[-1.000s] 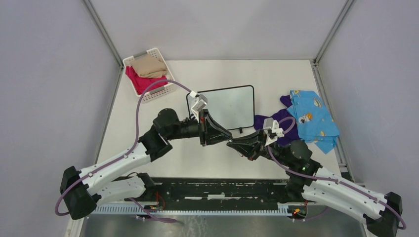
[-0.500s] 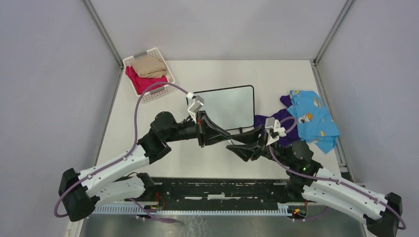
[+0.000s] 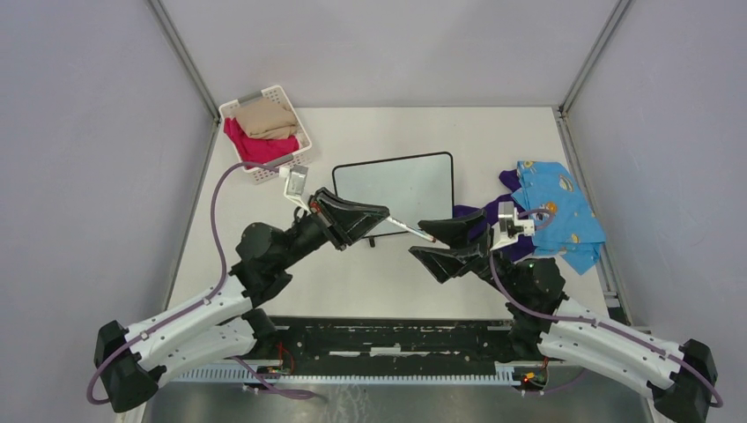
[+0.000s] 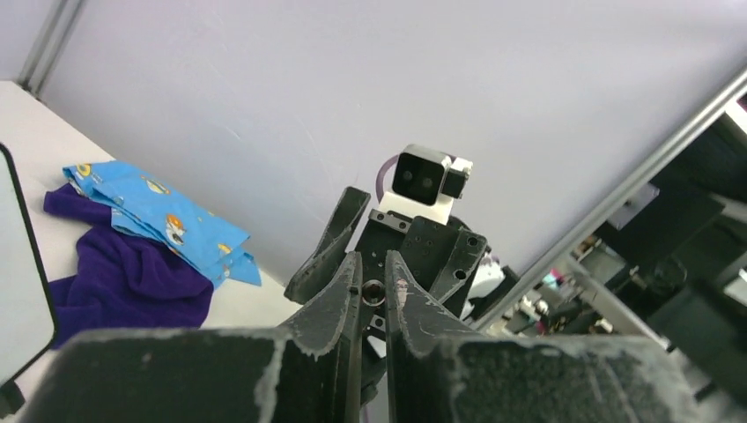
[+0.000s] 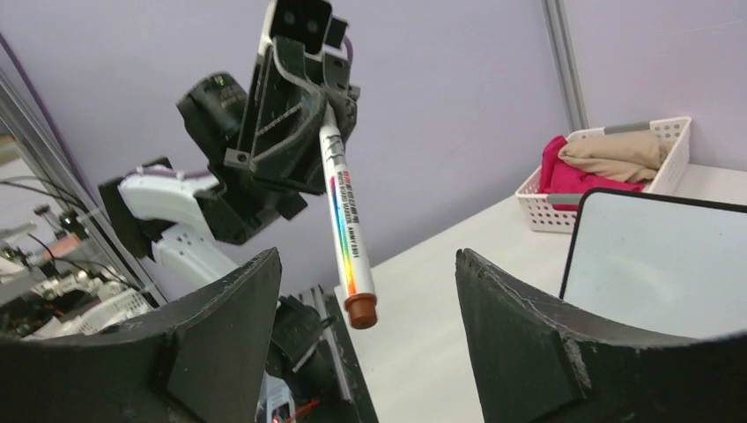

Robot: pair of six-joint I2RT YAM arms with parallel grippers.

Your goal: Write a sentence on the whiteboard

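Observation:
The whiteboard [image 3: 396,187] lies flat at mid-table, its white face blank; its near corner shows in the right wrist view [image 5: 656,256]. My left gripper [image 3: 382,214] is shut on a white marker [image 3: 410,228] with a rainbow stripe, held in the air above the board's near edge. The marker [image 5: 345,220] points its red-brown end at my right gripper [image 5: 368,256]. That gripper [image 3: 420,240] stands open, its fingers on either side of the marker's end without touching it. In the left wrist view the marker [image 4: 372,288] shows end-on between the shut fingers.
A white slatted basket [image 3: 264,132] with pink and beige cloths stands at the back left. Blue patterned cloth [image 3: 557,211] and purple cloth [image 3: 483,214] lie right of the board. Metal frame posts mark the table's back corners.
My right gripper has opened around the marker's end. The left arm has moved up and slightly to the left with the marker, and the two grippers still face each other close together.

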